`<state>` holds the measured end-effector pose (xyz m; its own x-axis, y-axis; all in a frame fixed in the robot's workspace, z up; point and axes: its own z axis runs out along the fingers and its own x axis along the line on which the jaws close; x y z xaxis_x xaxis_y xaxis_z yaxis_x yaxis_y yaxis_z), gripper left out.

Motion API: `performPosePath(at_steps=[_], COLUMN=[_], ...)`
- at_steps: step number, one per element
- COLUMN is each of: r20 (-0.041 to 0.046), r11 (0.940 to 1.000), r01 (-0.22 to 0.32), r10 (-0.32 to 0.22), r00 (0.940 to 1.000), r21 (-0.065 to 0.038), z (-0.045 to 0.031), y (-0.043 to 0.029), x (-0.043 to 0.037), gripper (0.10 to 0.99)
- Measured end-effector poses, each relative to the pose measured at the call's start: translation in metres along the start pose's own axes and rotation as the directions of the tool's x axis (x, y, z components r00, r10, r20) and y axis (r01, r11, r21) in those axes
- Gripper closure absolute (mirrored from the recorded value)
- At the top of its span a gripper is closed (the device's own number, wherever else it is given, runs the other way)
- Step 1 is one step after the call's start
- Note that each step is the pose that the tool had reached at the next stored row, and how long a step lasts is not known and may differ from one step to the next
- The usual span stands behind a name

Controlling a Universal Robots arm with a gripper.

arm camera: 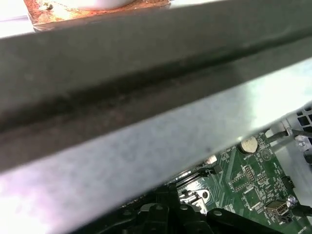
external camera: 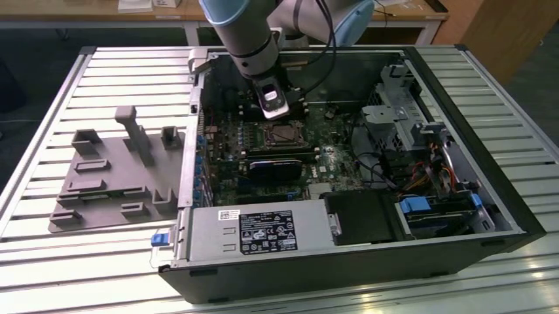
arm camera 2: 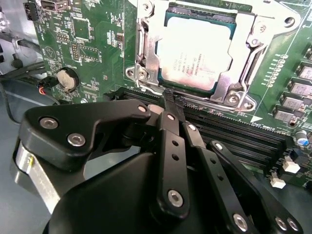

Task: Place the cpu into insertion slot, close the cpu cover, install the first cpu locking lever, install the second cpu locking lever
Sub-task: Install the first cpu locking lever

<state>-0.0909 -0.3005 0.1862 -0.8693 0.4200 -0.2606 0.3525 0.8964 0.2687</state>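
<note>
Even light, seemingly from overhead, fills the exterior view. The table slats (external camera: 78, 275) glare white toward the exterior view's lower left, while the inside of the computer case (external camera: 349, 271) sits in shade. In the second wrist view the chip (arm camera 2: 195, 51) washes out under glare. In the first wrist view a metal rail (arm camera: 146, 97) is blurred, perhaps too near the lens.

Cpu cover (arm camera 2: 146, 56): one edge cut off, second wrist view. Mem. slots (arm camera 2: 243, 131): partly hidden behind gripper (arm camera 2: 168, 96). Circuit board (arm camera: 248, 183): mostly hidden by case wall (arm camera: 146, 122), first wrist view.
</note>
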Motion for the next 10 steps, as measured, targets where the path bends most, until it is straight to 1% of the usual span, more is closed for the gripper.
performPosePath(at_steps=[3, 7, 10], r20=[-0.0004, -0.0024, -0.0030], r11=[1.0000, 1.0000, 1.0000], r01=[0.000, -0.002, -0.003], r10=[0.000, 0.002, 0.003], r00=[1.0000, 1.0000, 1.0000], r21=[0.000, -0.005, -0.007], z=[-0.0002, -0.0003, -0.0003], y=[-0.0007, -0.0016, -0.0025], x=[-0.0003, -0.0008, -0.0020], gripper=[0.984, 0.984, 0.984])
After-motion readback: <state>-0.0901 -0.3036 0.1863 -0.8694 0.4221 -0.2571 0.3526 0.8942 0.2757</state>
